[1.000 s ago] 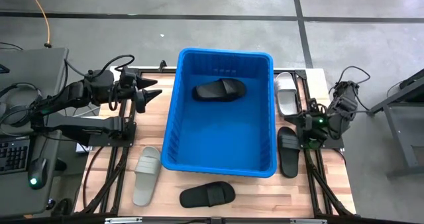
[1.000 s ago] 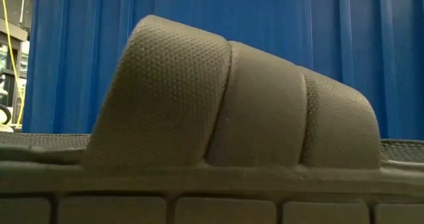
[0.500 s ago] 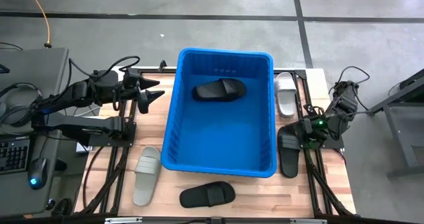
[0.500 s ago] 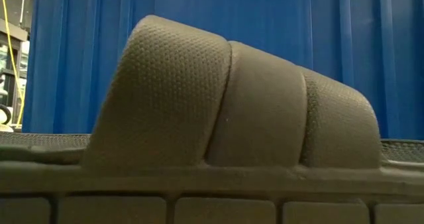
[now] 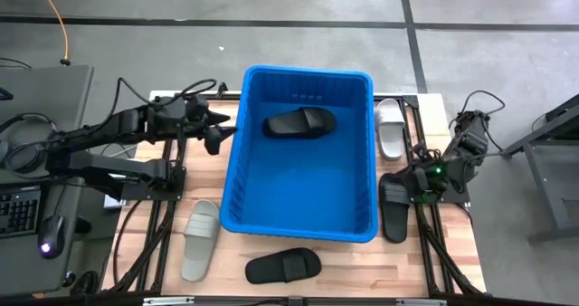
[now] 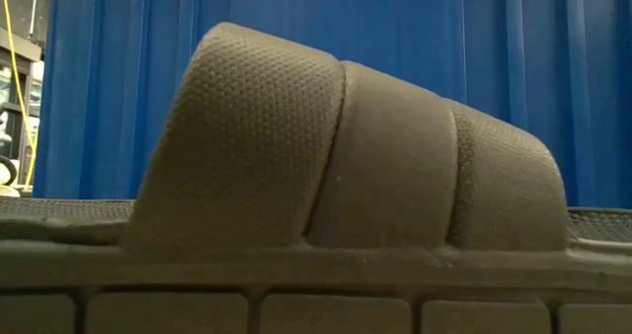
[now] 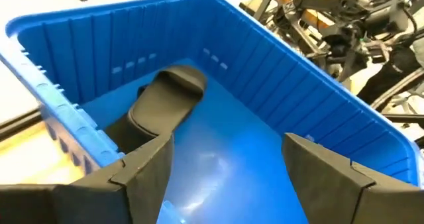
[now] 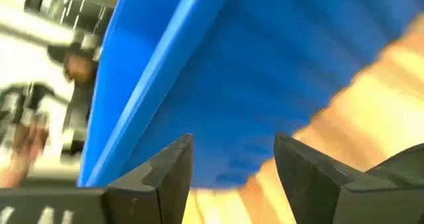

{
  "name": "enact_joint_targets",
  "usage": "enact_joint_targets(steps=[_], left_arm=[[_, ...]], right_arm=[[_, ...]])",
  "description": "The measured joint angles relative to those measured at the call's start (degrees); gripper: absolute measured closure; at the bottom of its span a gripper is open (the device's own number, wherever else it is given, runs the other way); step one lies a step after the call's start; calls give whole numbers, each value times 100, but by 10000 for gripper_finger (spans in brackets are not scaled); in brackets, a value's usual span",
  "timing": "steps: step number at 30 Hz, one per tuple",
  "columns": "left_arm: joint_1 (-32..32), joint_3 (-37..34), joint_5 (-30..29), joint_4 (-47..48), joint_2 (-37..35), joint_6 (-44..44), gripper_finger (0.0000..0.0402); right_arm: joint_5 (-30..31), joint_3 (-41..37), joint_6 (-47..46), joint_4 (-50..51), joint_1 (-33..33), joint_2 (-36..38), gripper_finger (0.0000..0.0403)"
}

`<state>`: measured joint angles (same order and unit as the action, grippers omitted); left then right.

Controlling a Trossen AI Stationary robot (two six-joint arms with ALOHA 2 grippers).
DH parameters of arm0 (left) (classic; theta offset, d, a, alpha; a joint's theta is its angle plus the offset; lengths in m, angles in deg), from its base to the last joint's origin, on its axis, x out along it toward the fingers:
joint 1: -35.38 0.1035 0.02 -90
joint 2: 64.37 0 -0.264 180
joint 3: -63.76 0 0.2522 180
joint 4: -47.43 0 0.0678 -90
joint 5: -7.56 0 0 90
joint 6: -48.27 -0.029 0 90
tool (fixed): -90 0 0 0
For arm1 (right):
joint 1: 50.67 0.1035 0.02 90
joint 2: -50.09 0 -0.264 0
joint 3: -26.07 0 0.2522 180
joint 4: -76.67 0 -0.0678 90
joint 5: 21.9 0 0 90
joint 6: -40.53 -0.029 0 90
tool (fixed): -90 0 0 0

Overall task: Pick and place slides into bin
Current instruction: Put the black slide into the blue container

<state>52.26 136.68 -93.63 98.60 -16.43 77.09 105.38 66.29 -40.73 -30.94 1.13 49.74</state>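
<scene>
The blue bin [image 5: 308,71] stands mid-table with one black slide [image 5: 300,123] lying sole-down on its floor, also seen in the left wrist view [image 7: 165,105]. My left gripper [image 5: 220,131] hovers open at the bin's left rim, empty. My right gripper [image 5: 404,181] is open and low at the bin's right side, just above the far end of another black slide [image 5: 393,206] on the table. A white slide [image 5: 391,128], a grey slide [image 5: 201,238] and a third black slide [image 5: 283,266] lie flat on the table around the bin.
The black slide's strap [image 6: 346,156] fills the low view, with the bin's wall [image 6: 444,28] behind it. The bin's right wall [image 8: 218,85] stands close before my right gripper. Dark frame rails edge the wooden table [image 5: 452,234]; a desk with a keyboard stands off its left.
My left gripper has moved toward the bin's left rim and sunk slightly, staying open. My right gripper has turned at the wrist and moved slightly frontward and down, now aimed more toward the black slide beside the bin. No slide has moved.
</scene>
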Motion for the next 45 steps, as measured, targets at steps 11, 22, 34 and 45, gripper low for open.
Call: enact_joint_targets(steps=[11, 22, 34, 45], left_arm=[[-1, 0, 281, -395, -67, -31, 130], [-1, 2, 318, -382, -97, -198, 130], [-1, 0, 429, -376, -93, -304, 130], [-1, 0, 464, -295, -96, -439, 130]], right_arm=[[-1342, 43, 1015, -455, 4, -306, 237], [-2302, 90, 171, -2023, -11, -1948, 259], [-2649, 87, -228, -752, -185, -2647, 269], [-2465, 1748, 1837, 693, -842, -4664, 278]])
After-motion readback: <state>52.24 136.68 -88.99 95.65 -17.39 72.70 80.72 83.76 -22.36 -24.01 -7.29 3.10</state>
